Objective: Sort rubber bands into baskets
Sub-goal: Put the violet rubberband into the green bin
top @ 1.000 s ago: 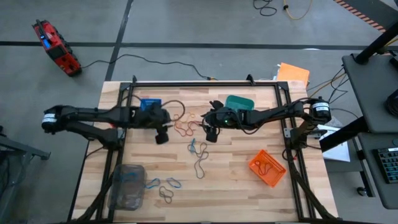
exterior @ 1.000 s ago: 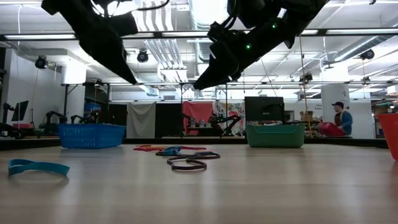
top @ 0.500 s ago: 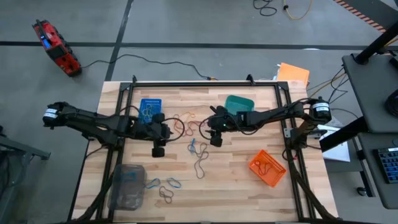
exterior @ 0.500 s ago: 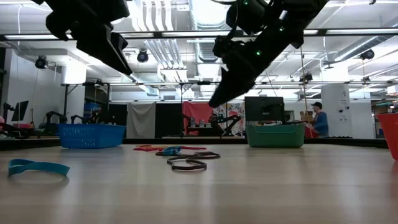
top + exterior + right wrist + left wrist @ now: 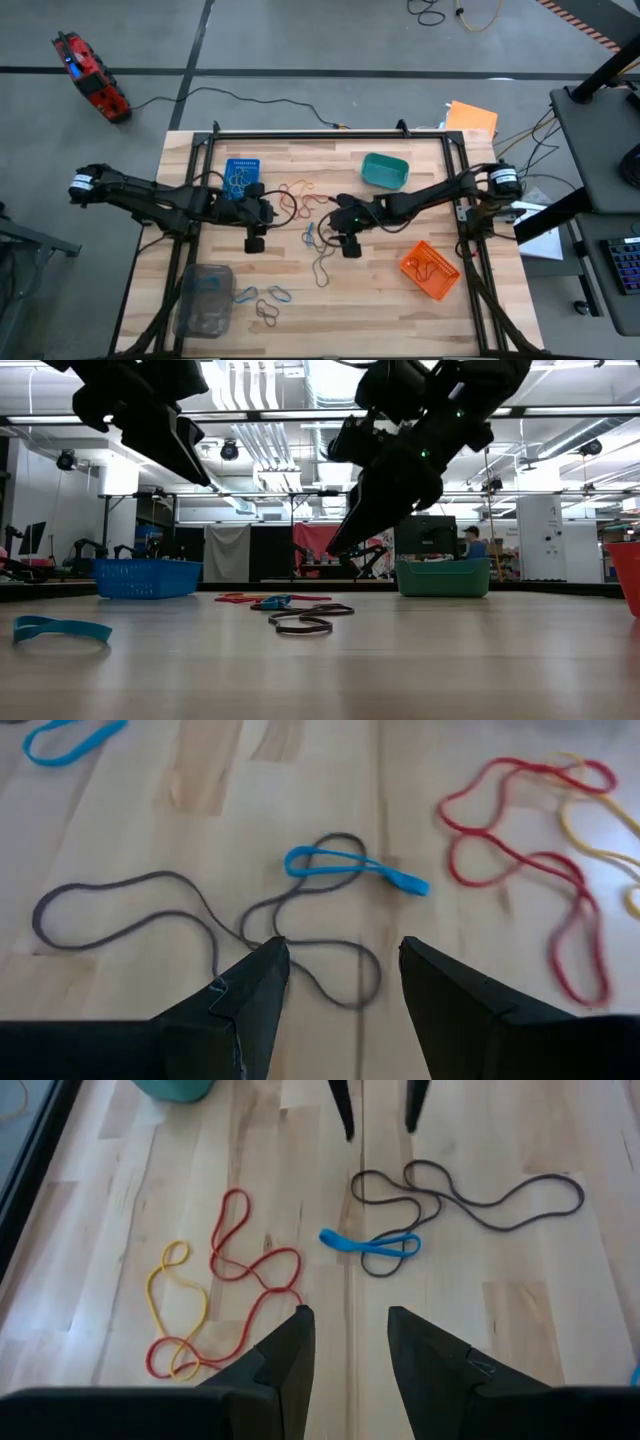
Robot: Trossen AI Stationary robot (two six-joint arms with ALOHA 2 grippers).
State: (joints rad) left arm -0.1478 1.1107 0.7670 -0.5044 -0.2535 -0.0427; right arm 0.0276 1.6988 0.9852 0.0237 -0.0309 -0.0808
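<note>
The right gripper point(image 5: 335, 982), fingers apart and empty, hovers over a blue band point(image 5: 350, 866), probably picking next; it must descend.

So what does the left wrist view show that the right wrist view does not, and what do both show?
Only the left wrist view shows the teal basket and the right hand, open above the bands. Only the right wrist view shows more than a bit of a second blue rubber band, apart from the cluster. Both show the small blue rubber band lying across the long dark rubber band, the red rubber band, the yellow rubber band and the wooden table.
</note>
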